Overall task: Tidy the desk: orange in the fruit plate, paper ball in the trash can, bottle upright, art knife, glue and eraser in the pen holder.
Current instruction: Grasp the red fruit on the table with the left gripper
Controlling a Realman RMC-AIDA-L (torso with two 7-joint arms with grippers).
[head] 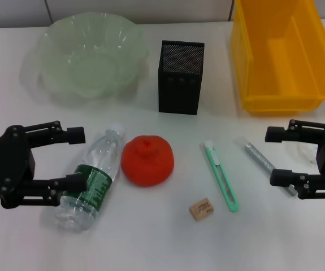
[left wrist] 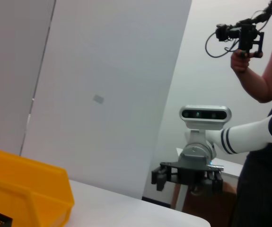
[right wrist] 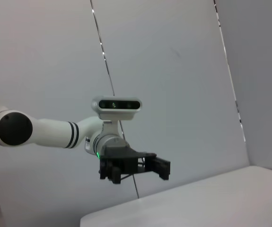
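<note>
Head view, open left hand [head: 76,159] beside bottle [head: 92,178]

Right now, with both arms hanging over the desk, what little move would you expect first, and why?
Probably the left end effector shifting sideways over the bottle. Its fingers are open with nothing in them, and the bottle lies on its side right beside them, closer than the orange. The right end effector, also open, hangs near the glue. Nothing has been tidied yet.
</note>
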